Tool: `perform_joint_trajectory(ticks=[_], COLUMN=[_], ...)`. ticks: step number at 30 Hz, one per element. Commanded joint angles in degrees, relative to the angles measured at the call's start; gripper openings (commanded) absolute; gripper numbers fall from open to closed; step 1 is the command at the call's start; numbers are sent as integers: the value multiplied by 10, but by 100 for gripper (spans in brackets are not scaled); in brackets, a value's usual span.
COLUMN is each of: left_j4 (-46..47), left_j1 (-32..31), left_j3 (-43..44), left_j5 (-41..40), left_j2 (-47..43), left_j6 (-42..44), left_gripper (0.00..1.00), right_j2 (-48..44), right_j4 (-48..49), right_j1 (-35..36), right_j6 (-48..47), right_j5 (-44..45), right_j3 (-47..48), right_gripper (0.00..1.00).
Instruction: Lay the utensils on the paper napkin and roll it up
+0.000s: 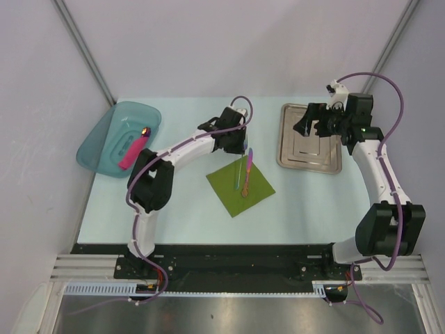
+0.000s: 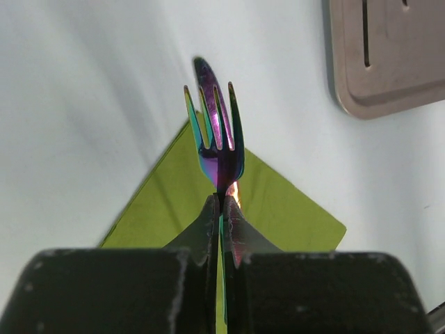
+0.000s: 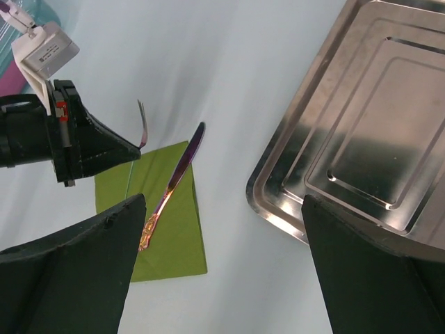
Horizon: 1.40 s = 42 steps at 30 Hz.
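Fork (image 2: 217, 132) placement is your step in hand, so take the worktop (image 1: 174, 216) from left to right. At the far left corner sits a teal tub (image 1: 94, 154) with a pink bar (image 1: 132, 152) in it; leave both alone. Next, your left gripper (image 2: 220, 209) hangs just over the far corner of the paper napkin (image 1: 261, 189), jaws pinched tight on the fork just below the tines, which point away from the wrist. The handle trails down toward the paper; I cannot tell whether it touches.

The napkin is a flat olive-green square, turned like a diamond near the middle of the worktop. The knife (image 3: 174, 184) already lies across it, with its orange-tinted handle on the paper and its purple blade tip poking past the far corner. Both pieces are slim and iridescent.

To do this well, I would bring the fork down slowly and line it up alongside the knife without knocking it. Let go only once it rests on the paper. The sheet looks light, so a sideways drag could shift or crease it.

Further right, a steel tray (image 1: 284, 149) lies near the far right corner. Your right gripper (image 3: 224, 209) hovers over it, jaws spread wide, holding nothing.
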Motion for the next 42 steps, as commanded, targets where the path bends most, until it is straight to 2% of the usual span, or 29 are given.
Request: perform_joint_trajectory(ticks=[1,13,32,42], left_j4=[-9,-44,-63,-65], left_j1=[-2,-2,-1,-1], left_j3=[43,90,93,89], left_j5=[-9,-12,2,8], left_j2=[25,70,101,110], left_j6=[4,-7,-39,-52], left_gripper=[1,8,10,15], right_j2=[3,19,40,42], right_j4=[0,-2,-2,-2], right_j1=[0,-1,0,0], right_j6=[-7,-1,7,9], right_j5=[-20,-27,-38,-41], right_j3=[13,14,18,20], right_gripper=[100,100,100,100])
